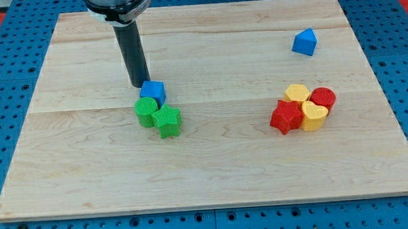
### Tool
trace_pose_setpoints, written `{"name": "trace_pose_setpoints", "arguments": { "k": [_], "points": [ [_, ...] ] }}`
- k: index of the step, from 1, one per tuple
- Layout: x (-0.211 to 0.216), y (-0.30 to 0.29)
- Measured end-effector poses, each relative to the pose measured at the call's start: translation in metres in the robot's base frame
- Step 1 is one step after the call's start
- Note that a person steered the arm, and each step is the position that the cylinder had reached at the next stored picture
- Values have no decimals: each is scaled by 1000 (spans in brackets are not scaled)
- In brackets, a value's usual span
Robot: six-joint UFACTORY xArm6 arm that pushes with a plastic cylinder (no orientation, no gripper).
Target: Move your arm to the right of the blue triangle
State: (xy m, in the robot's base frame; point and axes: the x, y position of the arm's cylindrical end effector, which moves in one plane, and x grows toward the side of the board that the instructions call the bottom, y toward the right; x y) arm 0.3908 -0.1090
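Rod's tip (137,84) sitting just left of a blue cube (153,91) above two green blocks (159,116), no jaws to open or close, blue triangle (304,42) lying far right on the worktop (214,163), well apart.

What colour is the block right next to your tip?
Blue: the blue cube beside my tip, seen in the camera view.

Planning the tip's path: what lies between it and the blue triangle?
Camera view: only bare board between my tip and the blue triangle; the blue cube touches the tip just below that line.
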Motion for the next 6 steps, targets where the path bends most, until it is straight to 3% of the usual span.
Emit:
{"name": "trace_pose_setpoints", "arguments": {
  "k": [1,2,4,5,6],
  "points": [
    [0,-1],
    [-35,41],
    [-33,279],
    [-36,358],
    [-73,356]
  ]
}}
